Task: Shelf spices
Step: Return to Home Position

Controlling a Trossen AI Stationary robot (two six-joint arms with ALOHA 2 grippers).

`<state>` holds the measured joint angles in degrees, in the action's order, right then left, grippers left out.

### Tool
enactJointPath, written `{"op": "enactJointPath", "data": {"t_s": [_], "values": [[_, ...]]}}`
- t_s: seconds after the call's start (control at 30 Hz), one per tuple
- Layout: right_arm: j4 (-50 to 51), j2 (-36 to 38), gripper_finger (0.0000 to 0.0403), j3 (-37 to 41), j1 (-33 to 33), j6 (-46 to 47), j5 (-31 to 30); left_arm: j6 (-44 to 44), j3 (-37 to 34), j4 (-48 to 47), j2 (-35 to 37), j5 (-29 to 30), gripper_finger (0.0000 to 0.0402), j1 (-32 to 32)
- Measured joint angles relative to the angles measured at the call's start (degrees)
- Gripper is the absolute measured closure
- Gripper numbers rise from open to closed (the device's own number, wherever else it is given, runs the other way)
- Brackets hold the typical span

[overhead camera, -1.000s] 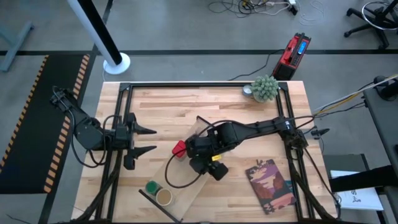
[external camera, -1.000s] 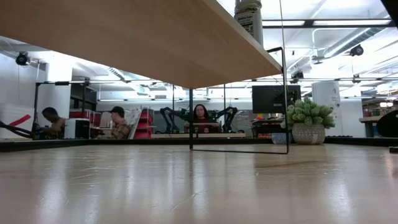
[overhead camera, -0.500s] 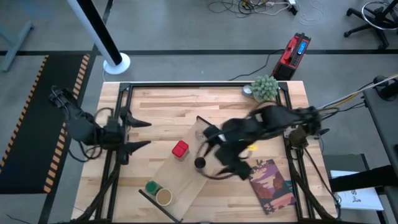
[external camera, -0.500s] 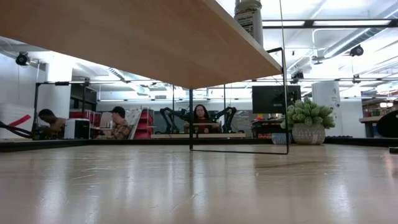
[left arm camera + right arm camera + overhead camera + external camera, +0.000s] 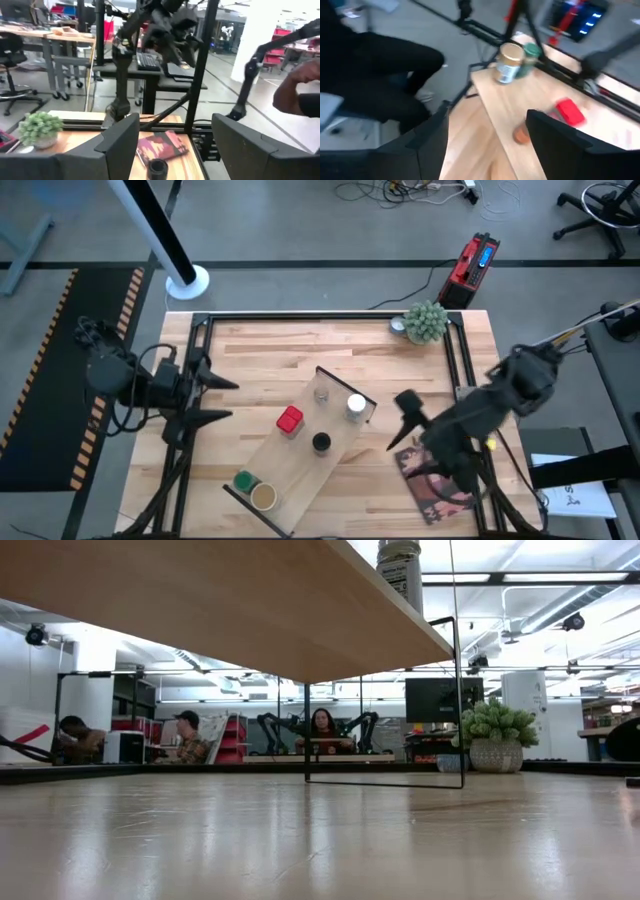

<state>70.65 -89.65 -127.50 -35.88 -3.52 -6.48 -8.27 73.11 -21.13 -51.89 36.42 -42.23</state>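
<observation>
The shelf, a pale board on thin black rails, stands slantwise mid-table; the low view shows its underside. On its top stand the spices: a red jar, a black-topped jar, a clear glass jar, a white-topped jar, and green-topped and tan-topped jars at its near end. My left gripper hangs open, left of the shelf. My right gripper is open and raised, right of the shelf, above the book's edge. Neither holds anything.
A reddish-brown book lies at the near right, partly under my right arm. A fuzzy green potted plant stands at the far right corner. Black frame rails run round the table. People sit beyond the table in the low view.
My right gripper has drawn back from the black-topped jar at the shelf's middle, toward the table's right edge and upward. The red and black-topped jars stand free on the shelf where it was. My left gripper has risen a little.
</observation>
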Motion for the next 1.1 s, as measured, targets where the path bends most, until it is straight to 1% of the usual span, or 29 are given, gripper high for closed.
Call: {"op": "enactJointPath", "data": {"t_s": [0.13, 0.23, 0.3, 0.43, 0.7, 0.8, 0.87, 1.0, 1.1], "values": [[-3.0, 7.1, 0.0175, 8.1, -4.0, 3.2, -10.4, -1.3, 2.4, -3.2, -1.0, -0.3, 0.0168, -0.2], [-6.8, 13.5, 0.0183, 16.5, -6.6, 4.2, -18.3, -1.3, 2.7, -4.9, -1.1, -0.2, 0.0170, -0.5], [-10.3, 18.1, 0.0188, 22.7, -7.5, 4.2, -21.6, -1.2, 2.5, -5.3, -0.9, 0.4, 0.0171, -0.5], [-17.2, 27.3, 0.0195, 36.0, -7.7, 4.2, -22.3, -0.7, 1.0, -5.3, -0.8, 2.3, 0.0173, -0.5], [-37.8, 45.0, 0.0199, 68.7, -7.7, 4.6, -22.1, -1.3, -3.0, -4.9, -0.6, 5.3, 0.0167, -0.5], [-43.6, 50.2, 0.0199, 79.1, -7.7, 5.1, -21.9, -2.4, -5.0, -4.2, -0.5, 6.6, 0.0164, -0.5], [-48.4, 53.4, 0.0199, 84.8, -7.7, 5.1, -22.0, -2.8, -6.8, -1.4, -0.5, 6.7, 0.0164, -0.5], [-59.8, 59.2, 0.0199, 94.1, -7.7, 3.2, -22.1, 0.3, -12.2, 8.9, -0.4, 6.6, 0.0169, -0.7], [-62.5, 63.2, 0.0199, 99.6, -7.7, 2.0, -22.0, 1.2, -16.8, 14.8, 0.1, 6.6, 0.0174, -0.7]]}}
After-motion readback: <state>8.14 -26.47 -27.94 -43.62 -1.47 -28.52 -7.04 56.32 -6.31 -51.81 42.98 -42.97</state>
